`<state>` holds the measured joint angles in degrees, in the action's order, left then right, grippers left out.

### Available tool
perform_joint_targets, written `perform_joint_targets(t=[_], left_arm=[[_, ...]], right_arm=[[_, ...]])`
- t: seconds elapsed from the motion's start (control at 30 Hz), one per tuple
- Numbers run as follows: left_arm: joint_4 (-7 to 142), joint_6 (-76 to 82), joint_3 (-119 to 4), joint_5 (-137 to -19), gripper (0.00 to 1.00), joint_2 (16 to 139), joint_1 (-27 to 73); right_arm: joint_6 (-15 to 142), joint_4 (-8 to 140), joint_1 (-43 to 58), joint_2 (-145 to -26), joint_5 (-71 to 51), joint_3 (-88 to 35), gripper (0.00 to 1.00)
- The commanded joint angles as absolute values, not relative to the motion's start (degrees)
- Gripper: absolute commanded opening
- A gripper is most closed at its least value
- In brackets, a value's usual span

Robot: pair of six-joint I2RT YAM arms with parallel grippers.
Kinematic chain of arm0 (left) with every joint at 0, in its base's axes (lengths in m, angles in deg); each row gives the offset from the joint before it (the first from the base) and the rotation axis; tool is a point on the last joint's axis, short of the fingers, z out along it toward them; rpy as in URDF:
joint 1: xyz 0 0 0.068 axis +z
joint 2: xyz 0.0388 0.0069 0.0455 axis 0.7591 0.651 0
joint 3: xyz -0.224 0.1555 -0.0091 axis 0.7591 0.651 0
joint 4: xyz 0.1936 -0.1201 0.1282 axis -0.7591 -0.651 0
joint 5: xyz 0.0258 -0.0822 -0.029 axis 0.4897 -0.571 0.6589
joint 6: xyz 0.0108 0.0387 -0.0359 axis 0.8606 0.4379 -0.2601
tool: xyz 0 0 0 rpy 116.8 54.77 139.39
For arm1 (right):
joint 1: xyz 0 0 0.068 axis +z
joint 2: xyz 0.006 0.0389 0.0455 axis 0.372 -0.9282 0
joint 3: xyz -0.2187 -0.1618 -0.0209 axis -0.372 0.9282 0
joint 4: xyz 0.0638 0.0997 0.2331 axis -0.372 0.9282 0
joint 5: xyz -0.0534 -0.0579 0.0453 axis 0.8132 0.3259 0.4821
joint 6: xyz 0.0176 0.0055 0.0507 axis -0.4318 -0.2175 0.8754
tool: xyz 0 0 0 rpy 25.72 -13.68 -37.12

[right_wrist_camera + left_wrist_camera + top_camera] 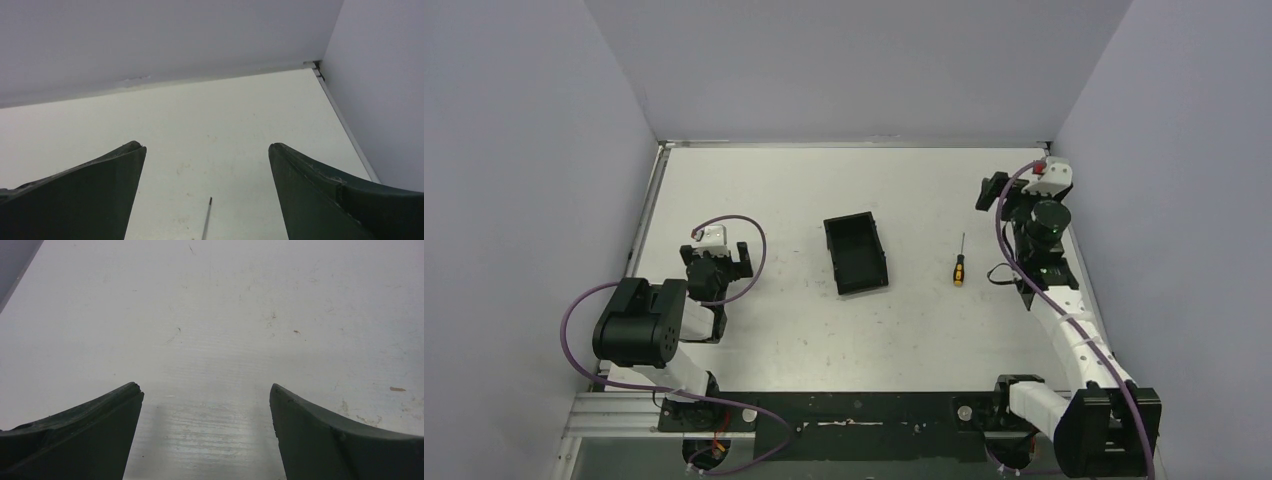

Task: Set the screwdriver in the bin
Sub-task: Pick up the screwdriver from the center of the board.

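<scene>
Lying on the counter right of the bin, the screwdriver is framed between the right gripper's spread jaws, seemingly for pickup, while the left gripper's jaws are likewise spread.

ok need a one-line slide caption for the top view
Screwdriver lies on the table right of the black bin, tip toward the far wall, not yet picked up
</scene>
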<state>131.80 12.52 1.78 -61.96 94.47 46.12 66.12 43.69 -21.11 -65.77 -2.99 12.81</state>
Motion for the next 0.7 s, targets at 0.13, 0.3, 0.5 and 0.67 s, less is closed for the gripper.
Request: perform_joint_targets(t=[0.13, 0.3, 0.5, 0.67], left_arm=[[135.18, 13.07, 0.35, -62.65, 0.97, 94.27, 46.40], [135.19, 13.07, 0.38, -62.65, 0.97, 94.32, 46.40], [135.27, 13.07, 0.30, -62.65, 0.97, 94.27, 46.40], [135.24, 13.07, 0.37, -62.65, 0.97, 94.31, 46.40]], right_arm=[[68.39, 75.80, -19.71, -68.54, -6.46, -9.95, 1.00], [70.91, 94.34, -16.02, -76.90, 0.71, -26.72, 1.00], [75.06, 114.90, -14.44, -89.18, 4.30, -46.11, 1.00], [74.90, 122.10, -14.45, -96.03, 3.96, -51.32, 1.00]])
